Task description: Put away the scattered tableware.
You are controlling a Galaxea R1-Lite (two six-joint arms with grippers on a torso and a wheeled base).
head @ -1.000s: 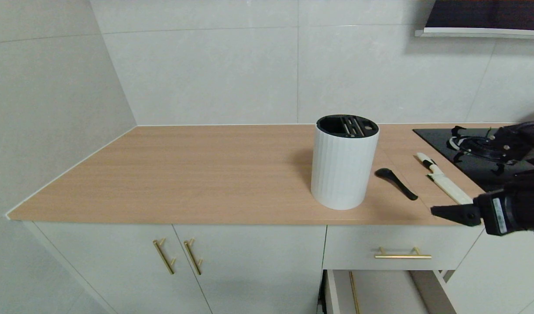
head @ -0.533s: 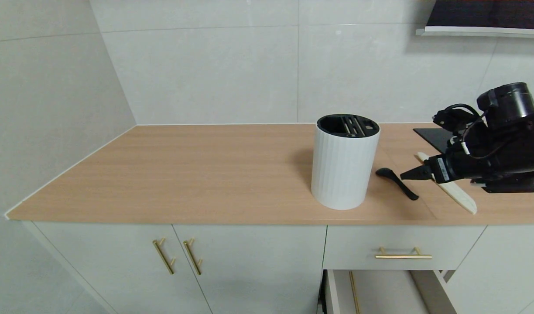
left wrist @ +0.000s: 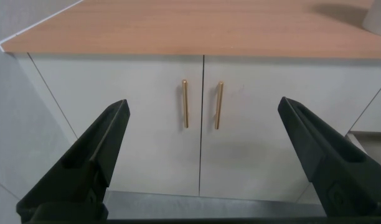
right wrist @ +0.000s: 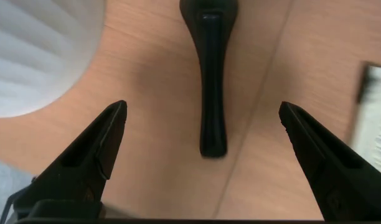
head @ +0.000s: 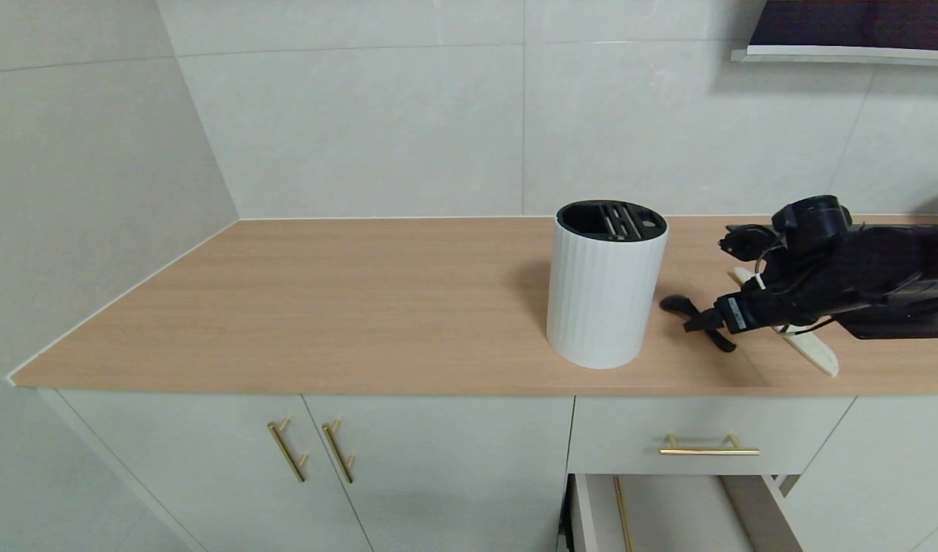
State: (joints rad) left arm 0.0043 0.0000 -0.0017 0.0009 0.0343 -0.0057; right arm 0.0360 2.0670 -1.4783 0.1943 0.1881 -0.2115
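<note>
A black spoon lies on the wooden counter just right of the white ribbed holder with a black slotted top. My right gripper hangs open right over the spoon's handle, which lies between its spread fingers. A cream-handled knife lies to the right of the spoon, partly hidden by my right arm. My left gripper is open, low in front of the cabinet doors, holding nothing.
A black hob lies behind my right arm at the counter's far right. Under the counter a drawer stands pulled out below one with a gold handle. The counter's left half is bare wood.
My right arm swung left, across the knife, and came down over the spoon. The spoon, knife and holder have not moved.
</note>
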